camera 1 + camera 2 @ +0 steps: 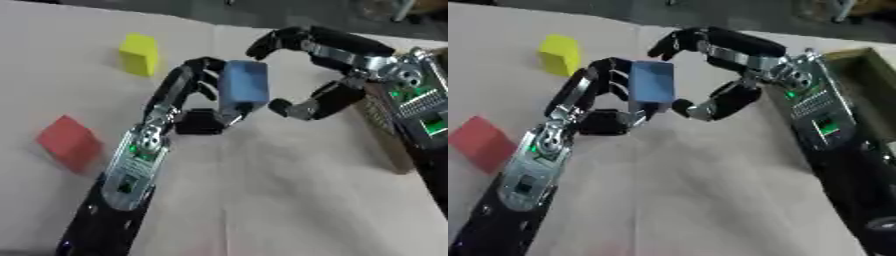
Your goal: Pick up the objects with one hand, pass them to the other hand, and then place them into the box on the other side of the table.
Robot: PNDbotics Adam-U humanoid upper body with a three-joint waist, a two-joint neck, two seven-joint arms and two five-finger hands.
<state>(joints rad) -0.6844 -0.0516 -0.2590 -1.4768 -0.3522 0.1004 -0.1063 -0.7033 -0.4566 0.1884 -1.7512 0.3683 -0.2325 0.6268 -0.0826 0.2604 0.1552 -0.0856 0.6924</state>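
bare table (289, 200) ahead, box (868, 75) wall at right

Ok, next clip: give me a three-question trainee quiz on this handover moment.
1. True or false: the blue block is held by the left hand.
2. Which colour of block lies nearest the table's left edge: A yellow, B red, C blue?
3. Fill in: the right hand is ____, fingers and thumb curved around the blue block without closing on it.

Key: 1 true. 2 B, the red block; the yellow block sits farther back. 3 open.
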